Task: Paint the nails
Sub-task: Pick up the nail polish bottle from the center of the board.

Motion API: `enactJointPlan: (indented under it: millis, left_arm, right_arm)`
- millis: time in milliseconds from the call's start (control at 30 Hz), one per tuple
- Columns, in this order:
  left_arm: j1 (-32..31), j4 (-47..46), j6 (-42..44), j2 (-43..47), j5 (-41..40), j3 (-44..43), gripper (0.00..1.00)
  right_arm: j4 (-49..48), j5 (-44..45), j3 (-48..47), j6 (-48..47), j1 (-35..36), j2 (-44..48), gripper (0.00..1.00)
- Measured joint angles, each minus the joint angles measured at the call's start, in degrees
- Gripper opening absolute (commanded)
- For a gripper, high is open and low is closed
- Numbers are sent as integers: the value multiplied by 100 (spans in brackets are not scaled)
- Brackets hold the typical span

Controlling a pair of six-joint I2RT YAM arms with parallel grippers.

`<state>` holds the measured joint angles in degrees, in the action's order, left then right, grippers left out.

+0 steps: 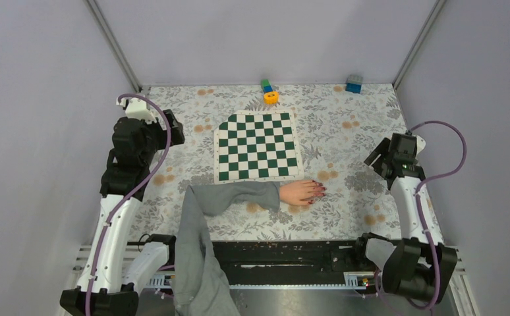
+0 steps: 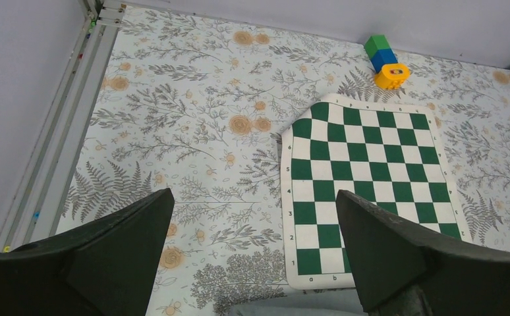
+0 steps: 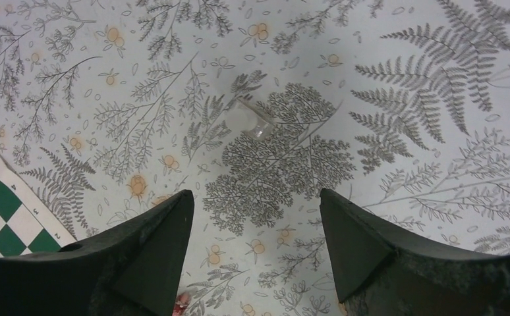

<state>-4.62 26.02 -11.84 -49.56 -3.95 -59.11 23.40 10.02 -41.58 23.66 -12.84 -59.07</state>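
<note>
A pale hand (image 1: 300,192) in a grey sleeve (image 1: 239,196) lies flat on the flowered cloth, fingers pointing right. Its nails (image 1: 320,191) are dark red and glossy. My right gripper (image 1: 376,158) hangs to the right of the fingertips, apart from them. In the right wrist view my right gripper (image 3: 255,204) is open over bare cloth, with one red nail (image 3: 182,301) showing at the bottom edge. My left gripper (image 1: 174,130) is far to the left; in its own view the gripper (image 2: 252,204) is wide open and empty, above the flowered cloth.
A green-and-white chess mat (image 1: 257,146) lies behind the hand. An orange ring (image 1: 271,97) with green and blue blocks and a blue block (image 1: 354,83) stand at the back edge. A small clear object (image 3: 257,122) lies on the cloth ahead of my right gripper.
</note>
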Motion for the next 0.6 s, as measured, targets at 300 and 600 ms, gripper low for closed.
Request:
enactJointPlan:
  millis: [300,600]
  left_arm:
    - [0,0,-2,0,127,0,99]
    - [0,-2,-2,0,229,0,99]
  right_arm:
    - [-111,-367,-452,-232,-4,-1014,68]
    - [-166,-365,-861,-269,-4,-1891,57]
